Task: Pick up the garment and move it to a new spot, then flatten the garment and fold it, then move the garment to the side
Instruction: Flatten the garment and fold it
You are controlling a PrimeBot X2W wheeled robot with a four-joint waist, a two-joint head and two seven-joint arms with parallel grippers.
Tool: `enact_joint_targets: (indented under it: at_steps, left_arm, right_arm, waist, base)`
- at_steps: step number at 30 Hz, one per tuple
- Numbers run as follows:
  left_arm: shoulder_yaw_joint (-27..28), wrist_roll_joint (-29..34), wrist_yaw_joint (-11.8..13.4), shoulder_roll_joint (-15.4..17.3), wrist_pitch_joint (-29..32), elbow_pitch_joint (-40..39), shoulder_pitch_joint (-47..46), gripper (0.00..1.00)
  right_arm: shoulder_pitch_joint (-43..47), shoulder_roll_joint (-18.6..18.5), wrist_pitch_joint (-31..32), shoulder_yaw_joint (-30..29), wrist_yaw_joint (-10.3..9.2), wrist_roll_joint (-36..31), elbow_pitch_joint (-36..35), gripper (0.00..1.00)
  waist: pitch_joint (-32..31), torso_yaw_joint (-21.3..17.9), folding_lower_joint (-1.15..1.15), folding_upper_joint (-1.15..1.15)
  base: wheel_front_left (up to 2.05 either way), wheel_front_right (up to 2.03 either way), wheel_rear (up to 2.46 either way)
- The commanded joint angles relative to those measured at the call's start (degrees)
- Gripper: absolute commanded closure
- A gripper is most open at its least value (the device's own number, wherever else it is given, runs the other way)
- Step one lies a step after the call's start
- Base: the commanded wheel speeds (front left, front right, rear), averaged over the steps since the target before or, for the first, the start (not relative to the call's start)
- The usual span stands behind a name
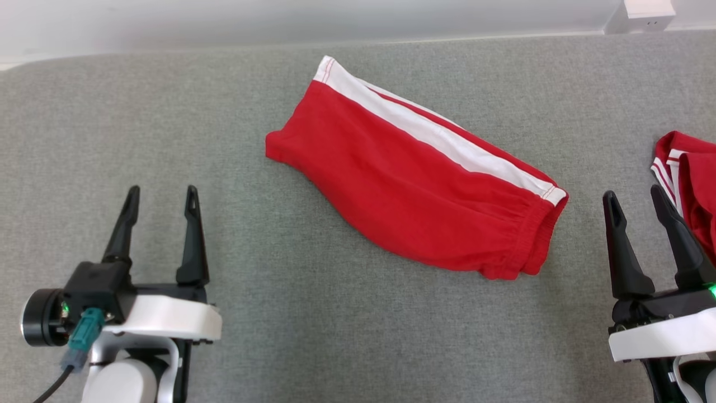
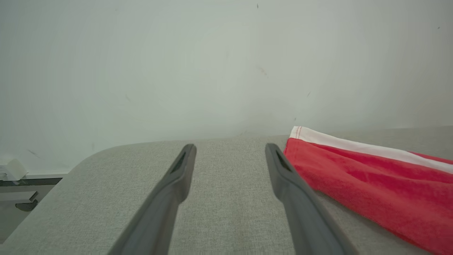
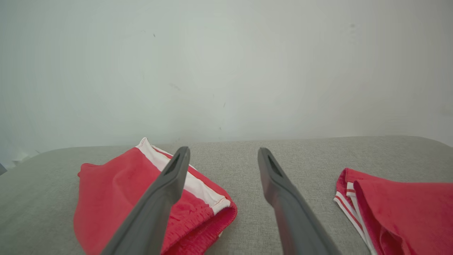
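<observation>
From the head: looking down on shorts (image 1: 414,184) lying flat mid-pad (image 1: 279,336). Long axis roughly 10 to 4 o'clock, white stripe along the far edge, elastic waist at the 4 o'clock end. Left claw (image 1: 162,191) at 8 o'clock of frame, fingers spread wide, gripping nothing. Right claw (image 1: 633,193) at 4 o'clock, likewise spread and empty — near the waist end, clearly the nearer of the two. Second garment (image 1: 691,179) bunched at 3 o'clock, near that claw's outer finger.

From the left wrist: left claw (image 2: 230,147) parted over bare pad (image 2: 226,212). Shorts (image 2: 371,184) off at 3 o'clock, hem corner close by the right-hand finger, contact hard to call.

From the right wrist: right claw (image 3: 223,150) parted, nothing between. Shorts (image 3: 116,191) at 8 o'clock, waist end partly behind the left-hand finger. Second garment (image 3: 407,205) at 4 o'clock, apart.

Judging by that: waist at 9 o'clock of the right claw, hem at 2 o'clock of the left — probably one end each.
</observation>
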Motion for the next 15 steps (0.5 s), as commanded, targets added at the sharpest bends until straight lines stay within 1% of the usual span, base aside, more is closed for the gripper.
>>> enact_joint_targets:
  at_steps: [1, 7, 15]
  left_arm:
    - [0.0, 0.56, 0.2, 0.51, 0.1, -0.31, 0.61, 0.0]
    - [-0.35, 0.27, 0.08, 0.99, 1.51, -1.61, 1.34, 0.0]
    - [-0.36, -0.27, 0.28, 1.09, 1.52, -2.67, 1.04, 0.0]
  right_arm:
    - [0.58, -0.04, 0.27, -0.31, -0.16, -0.44, -0.41, 0.0]
    - [1.46, 0.92, 1.36, -1.06, -0.16, -0.91, -1.56, 0.0]
    - [1.31, 1.21, 1.86, -1.36, -0.16, -1.1, -2.38, 0.0]
  waist:
    - [-0.11, 0.03, 0.0, 0.0]
    - [-0.38, -0.09, 0.0, 0.0]
    - [0.19, 0.12, 0.0, 0.0]
  base:
    - [0.0, 0.0, 0.0]
    - [0.0, 0.0, 0.0]
    - [0.0, 0.0, 0.0]
